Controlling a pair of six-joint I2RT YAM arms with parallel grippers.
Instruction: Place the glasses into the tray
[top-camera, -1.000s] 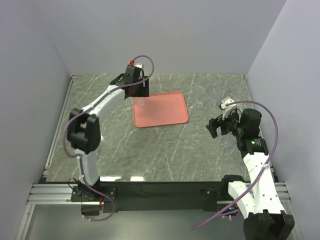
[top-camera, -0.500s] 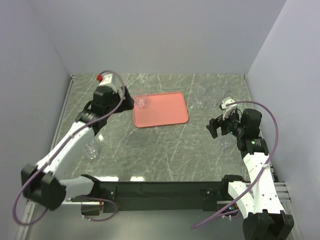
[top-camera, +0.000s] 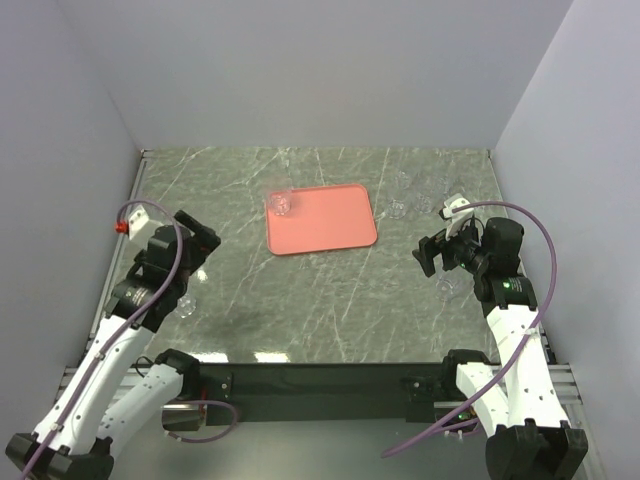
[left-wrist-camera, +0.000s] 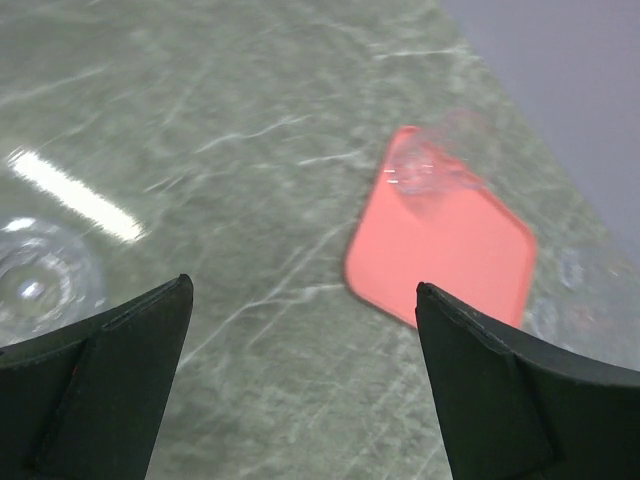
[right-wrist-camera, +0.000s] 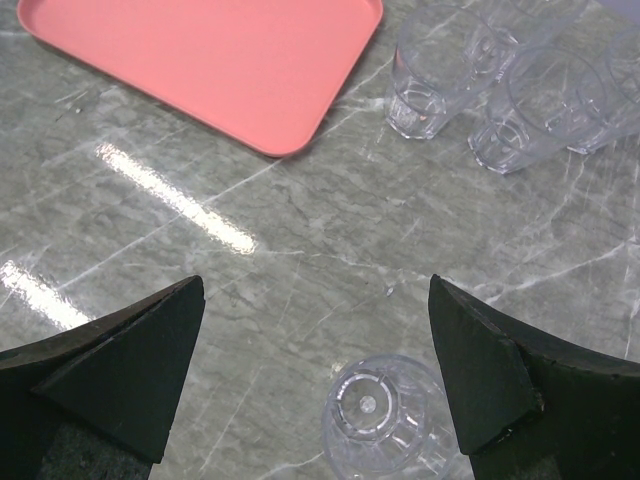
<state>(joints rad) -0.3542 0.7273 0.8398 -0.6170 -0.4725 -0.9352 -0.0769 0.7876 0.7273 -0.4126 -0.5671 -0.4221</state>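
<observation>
The salmon-pink tray (top-camera: 325, 220) lies at the middle back of the table. One clear glass (top-camera: 281, 203) stands in its far left corner. My left gripper (top-camera: 197, 240) is open and empty, left of the tray and apart from it. In the left wrist view the tray (left-wrist-camera: 455, 255) and that glass (left-wrist-camera: 420, 170) lie ahead, and another glass (left-wrist-camera: 35, 285) stands at the left. My right gripper (top-camera: 432, 253) is open and empty. In the right wrist view a glass (right-wrist-camera: 375, 415) stands just below its open gripper (right-wrist-camera: 315, 283).
Several more clear glasses (top-camera: 408, 200) stand in a cluster right of the tray, four of which (right-wrist-camera: 435, 70) show in the right wrist view. A lone glass (top-camera: 185, 303) stands near the left arm. Grey walls enclose the table on three sides.
My left arm has drawn back from the tray's far left corner to the near left of the table, leaving a glass on the tray. The right arm has not moved.
</observation>
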